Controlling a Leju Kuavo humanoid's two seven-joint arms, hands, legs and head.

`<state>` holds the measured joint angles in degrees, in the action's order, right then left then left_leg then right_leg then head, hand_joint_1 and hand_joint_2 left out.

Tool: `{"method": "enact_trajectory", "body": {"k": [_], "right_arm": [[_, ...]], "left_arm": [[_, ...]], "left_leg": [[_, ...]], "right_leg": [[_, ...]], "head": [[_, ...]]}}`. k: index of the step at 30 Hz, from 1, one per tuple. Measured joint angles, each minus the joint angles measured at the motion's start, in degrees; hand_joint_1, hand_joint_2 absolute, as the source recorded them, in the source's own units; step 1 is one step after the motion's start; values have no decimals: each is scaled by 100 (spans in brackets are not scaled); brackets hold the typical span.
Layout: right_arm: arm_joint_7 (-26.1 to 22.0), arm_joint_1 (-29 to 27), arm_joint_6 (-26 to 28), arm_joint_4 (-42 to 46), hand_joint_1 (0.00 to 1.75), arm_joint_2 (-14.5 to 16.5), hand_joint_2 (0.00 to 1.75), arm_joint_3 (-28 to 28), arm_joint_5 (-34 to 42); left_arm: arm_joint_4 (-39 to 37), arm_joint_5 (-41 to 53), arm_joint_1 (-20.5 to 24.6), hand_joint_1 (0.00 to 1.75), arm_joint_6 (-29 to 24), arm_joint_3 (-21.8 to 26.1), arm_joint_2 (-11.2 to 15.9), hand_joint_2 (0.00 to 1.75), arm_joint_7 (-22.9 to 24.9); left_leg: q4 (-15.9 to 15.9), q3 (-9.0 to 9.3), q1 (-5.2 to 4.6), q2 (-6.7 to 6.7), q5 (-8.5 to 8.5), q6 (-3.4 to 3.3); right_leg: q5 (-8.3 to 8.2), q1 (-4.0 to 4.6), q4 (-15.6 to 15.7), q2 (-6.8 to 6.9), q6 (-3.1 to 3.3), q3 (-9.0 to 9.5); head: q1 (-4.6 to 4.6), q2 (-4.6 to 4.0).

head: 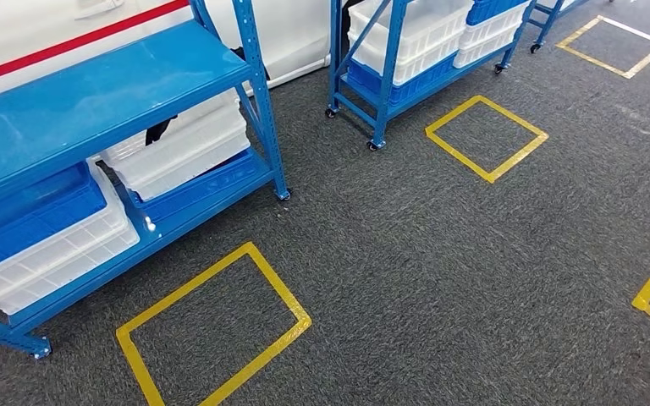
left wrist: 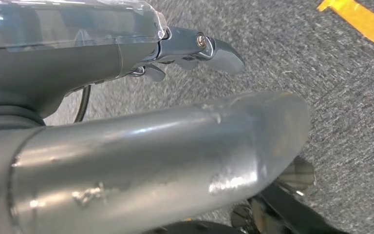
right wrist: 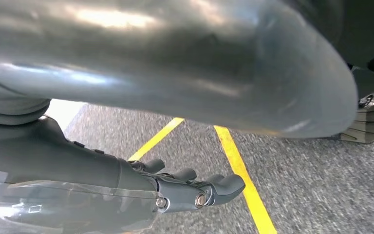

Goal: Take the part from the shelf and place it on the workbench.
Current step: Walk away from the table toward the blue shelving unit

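No readable text, labels, brands or numbers anywhere, none on the blue metal shelf racks, none on the white and blue plastic crates, none on the grey carpet floor

Nearest shelf cut by frame edge; crate contents indiscernible

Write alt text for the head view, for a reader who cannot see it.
A blue metal shelf at left holds white bins and blue bins above grey carpet. A second blue shelf on casters stands behind. Yellow tape squares mark the floor in front of each.
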<state>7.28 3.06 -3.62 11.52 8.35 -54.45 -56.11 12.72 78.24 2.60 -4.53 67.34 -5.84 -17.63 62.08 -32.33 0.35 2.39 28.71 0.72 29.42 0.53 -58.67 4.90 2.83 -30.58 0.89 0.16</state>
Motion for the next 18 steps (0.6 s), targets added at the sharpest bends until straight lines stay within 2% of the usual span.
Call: {"method": "enact_trajectory", "body": {"k": [1, 2, 4, 5, 7, 8, 9, 10, 11, 12, 13, 15, 16, 17, 18], "right_arm": [[0, 2, -1, 0, 0, 2, 0, 0, -1], [-1, 6, -1, 0, 0, 3, 0, 0, -2], [-3, 25, -1, 0, 0, 7, 0, 0, -6], [-5, 34, -1, 0, 0, 6, 0, 0, -8], [-14, 32, 1, 0, 0, 3, 0, 0, -12], [-17, 21, 1, 0, 0, 0, 0, 0, -14], [-19, 10, 2, 0, 0, -3, 0, 0, -16], [-19, 1, 2, 0, 0, -6, 0, 0, -19], [-20, -5, 2, 0, 0, -10, 0, 0, -21], [-20, -9, 2, 0, 0, -14, 0, 0, -22], [-20, -11, 2, 0, 0, -19, 0, 0, -24], [-20, -21, 1, -3, 0, -26, 0, 0, -24], [-22, -22, 0, -5, 0, -27, 0, 1, -24], [-25, -20, -1, -7, 0, -27, 0, 1, -24], [-27, -14, -2, -9, 0, -27, 0, 1, -24]], "left_arm": [[0, 0, 12, 0, 3, 0, 1, 0, -8], [-1, -1, 21, 0, 5, 0, 1, 0, -16], [-2, -3, 17, 0, 9, 1, 0, 0, -27], [-2, -4, 9, 0, 10, 1, -8, 0, -32], [-2, -5, 10, 0, 13, 2, -23, 0, -39], [-1, -7, 20, 0, 15, 2, -31, 0, -43], [-1, -7, 30, 0, 18, 2, -31, 0, -46], [-1, -8, 36, 0, 19, 2, -32, 0, -48], [-1, -8, 39, 0, 21, 2, -36, 0, -50], [-2, -8, 36, 0, 22, 3, -40, 0, -51], [-2, -8, 33, 0, 24, 3, -48, 0, -51], [-2, -9, 31, 0, 25, 4, -61, 0, -50], [-2, -9, 35, 0, 24, 4, -64, 0, -48], [-2, -10, 36, 0, 24, 5, -65, 0, -45], [-2, -11, 34, 0, 23, 5, -65, 0, -43]], "left_leg": [[-265, 132, -36, 92, -67, -36], [-394, 183, -66, 150, -79, -62], [-439, 178, -75, 53, -112, -97], [-483, 195, -58, 0, -145, -116], [-576, 221, -9, -110, -225, -160], [-592, 211, 3, -165, -252, -170], [-592, 189, 10, -226, -267, -179], [-582, 170, 13, -294, -277, -181], [-568, 157, 18, -364, -279, -179], [-547, 149, 26, -438, -276, -170], [-519, 145, 40, -515, -268, -152], [-439, 112, 60, -657, -234, -81], [-400, 81, 62, -717, -224, -34], [-373, 47, 62, -763, -220, 11], [-367, 17, 66, -812, -230, 55]], "right_leg": [[5, 8, -3, 53, -17, 6], [8, 10, -3, 104, -37, 10], [5, 14, 12, 203, -86, 29], [26, 9, -3, 174, -116, 40], [241, -16, -286, -80, -183, -68], [428, -48, -599, -259, -212, -207], [620, -72, -971, -374, -233, -385], [747, -96, -1301, -426, -251, -546], [766, -116, -1482, -449, -268, -638], [668, -135, -1455, -461, -284, -632], [469, -158, -1203, -484, -302, -519], [110, -202, -481, -701, -337, -193], [21, -216, -240, -799, -328, -94], [9, -213, -142, -874, -308, -64], [20, -193, -149, -871, -268, -74]], "head": [[-1, 0], [-1, -1], [-4, 0], [-3, 0], [13, 1], [20, 0], [26, 1], [26, 1], [25, 1], [26, 1], [26, 1], [32, 0], [34, -1], [35, 0], [35, 0]]}}
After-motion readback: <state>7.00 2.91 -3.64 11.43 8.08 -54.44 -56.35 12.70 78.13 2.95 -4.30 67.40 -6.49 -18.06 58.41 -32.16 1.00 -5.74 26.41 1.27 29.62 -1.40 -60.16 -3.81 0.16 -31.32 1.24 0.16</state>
